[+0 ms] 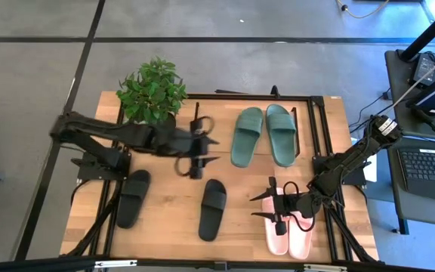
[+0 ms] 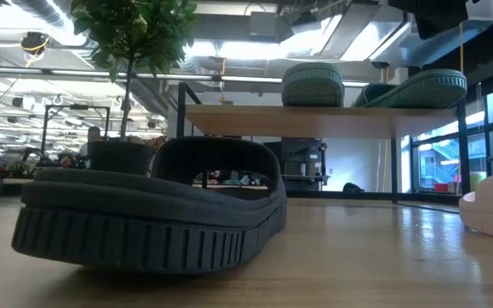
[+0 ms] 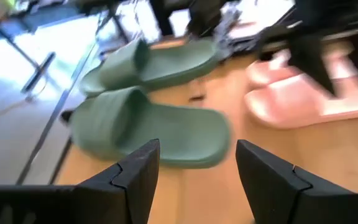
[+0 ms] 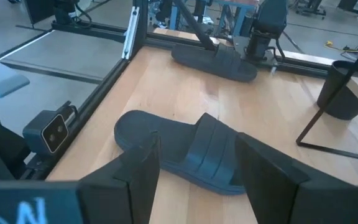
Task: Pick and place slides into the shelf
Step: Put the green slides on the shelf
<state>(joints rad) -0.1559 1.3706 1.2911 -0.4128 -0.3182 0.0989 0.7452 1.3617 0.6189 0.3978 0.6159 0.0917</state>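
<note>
Two dark green slides (image 1: 247,136) (image 1: 280,134) lie sole-down, side by side, on the shelf's top board (image 1: 221,117). My left gripper (image 1: 208,149) hangs open just left of them, above the table, its fingers (image 3: 135,168) facing the green pair (image 3: 148,127). Two black slides (image 1: 213,209) (image 1: 133,198) lie flat on the table nearer the front. The pale pink pair (image 1: 289,236) lies at the near right. My right gripper (image 1: 261,206) stands open above the pink slides' far ends, pointing at the nearer black slide (image 4: 185,152). It does not touch the pink pair.
A potted plant (image 1: 152,92) stands at the table's far left corner, close to my left arm. The shelf (image 2: 315,121) has thin black side frames and open room under its board. Bare wood lies between the two black slides.
</note>
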